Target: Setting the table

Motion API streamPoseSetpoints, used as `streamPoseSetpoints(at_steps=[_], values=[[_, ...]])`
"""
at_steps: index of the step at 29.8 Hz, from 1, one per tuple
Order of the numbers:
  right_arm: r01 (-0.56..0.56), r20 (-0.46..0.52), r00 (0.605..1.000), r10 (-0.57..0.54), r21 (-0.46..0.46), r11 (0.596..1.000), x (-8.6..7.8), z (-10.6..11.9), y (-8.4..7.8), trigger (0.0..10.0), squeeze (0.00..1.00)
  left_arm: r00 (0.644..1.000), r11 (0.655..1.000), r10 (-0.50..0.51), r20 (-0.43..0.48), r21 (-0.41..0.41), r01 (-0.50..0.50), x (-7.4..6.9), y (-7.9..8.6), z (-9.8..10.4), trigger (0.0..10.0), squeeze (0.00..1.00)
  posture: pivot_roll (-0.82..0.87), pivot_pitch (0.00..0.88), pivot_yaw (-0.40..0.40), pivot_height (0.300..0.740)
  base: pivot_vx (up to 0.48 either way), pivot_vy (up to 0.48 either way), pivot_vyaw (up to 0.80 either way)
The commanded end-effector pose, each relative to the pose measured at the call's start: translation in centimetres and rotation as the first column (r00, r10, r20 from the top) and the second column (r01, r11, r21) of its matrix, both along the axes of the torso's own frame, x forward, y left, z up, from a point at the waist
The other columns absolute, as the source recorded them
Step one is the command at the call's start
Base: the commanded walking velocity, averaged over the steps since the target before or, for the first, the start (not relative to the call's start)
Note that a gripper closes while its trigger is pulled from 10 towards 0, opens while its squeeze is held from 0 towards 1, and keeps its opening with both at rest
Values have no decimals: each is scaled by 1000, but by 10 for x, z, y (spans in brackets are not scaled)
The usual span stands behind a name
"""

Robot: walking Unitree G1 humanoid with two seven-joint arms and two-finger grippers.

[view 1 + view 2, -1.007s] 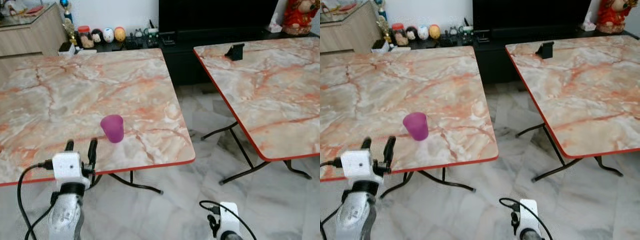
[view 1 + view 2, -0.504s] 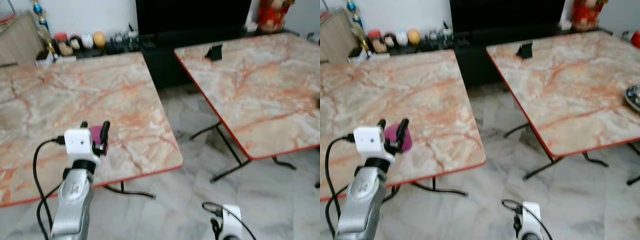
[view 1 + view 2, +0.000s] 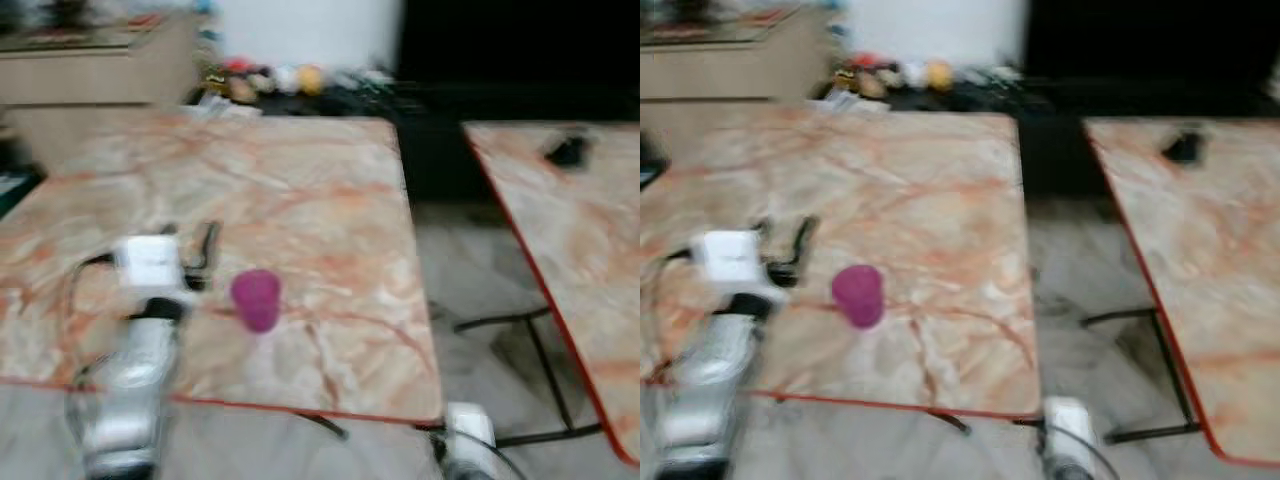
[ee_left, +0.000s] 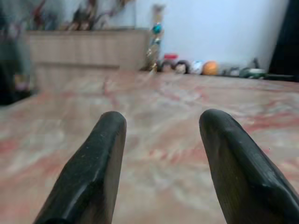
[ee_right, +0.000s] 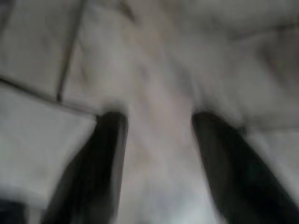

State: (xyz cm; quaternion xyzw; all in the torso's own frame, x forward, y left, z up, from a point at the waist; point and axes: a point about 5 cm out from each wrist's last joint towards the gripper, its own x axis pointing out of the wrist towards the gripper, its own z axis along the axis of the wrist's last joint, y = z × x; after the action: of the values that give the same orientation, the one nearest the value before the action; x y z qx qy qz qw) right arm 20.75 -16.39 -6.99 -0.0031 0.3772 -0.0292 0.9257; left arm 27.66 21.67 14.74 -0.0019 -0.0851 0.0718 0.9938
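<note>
A purple cup (image 3: 257,298) stands upright on the marble folding table (image 3: 300,190), near its front edge. My left gripper (image 3: 188,240) is held over the table just left of the cup and apart from it. The left wrist view shows its black fingers (image 4: 100,158) open with only bare tabletop between them. My right gripper (image 5: 156,119) hangs low over the tiled floor with its fingers spread and empty. The right wrist (image 3: 465,430) shows at the bottom of the left eye view. Every view is blurred.
A second marble table (image 3: 590,260) stands to the right with a small black object (image 3: 567,150) on it, and a strip of tiled floor (image 3: 480,290) runs between the tables. Behind are a wooden sideboard (image 3: 90,70) and a row of ornaments (image 3: 270,80).
The camera has swung left, shifting the whole picture to the right. The cup, half hidden behind my left gripper's fingers half a second ago, now stands free to its right.
</note>
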Motion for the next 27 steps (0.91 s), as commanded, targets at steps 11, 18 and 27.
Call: streamPoseSetpoints(at_steps=[11, 18, 27], values=[[12, -50, 999, -13, -30, 999, -15, -7, -12, 10000, 0, 998, 998, -59, 32, -21, 59, 6, -11, 11, 10000, 0, -37, 0, 35, 740, 0, 0, 0], [27, -51, 998, -29, -29, 999, -16, -8, -13, 10000, 0, 998, 998, -61, 29, -15, 61, 5, -7, 12, 10000, 0, -32, 0, 35, 740, 0, 0, 0], [37, -75, 996, -41, -52, 998, -17, -9, -13, 10000, 0, 993, 994, -112, -35, -17, 111, -10, 5, 13, 10000, 0, -31, 0, 41, 740, 0, 0, 0]])
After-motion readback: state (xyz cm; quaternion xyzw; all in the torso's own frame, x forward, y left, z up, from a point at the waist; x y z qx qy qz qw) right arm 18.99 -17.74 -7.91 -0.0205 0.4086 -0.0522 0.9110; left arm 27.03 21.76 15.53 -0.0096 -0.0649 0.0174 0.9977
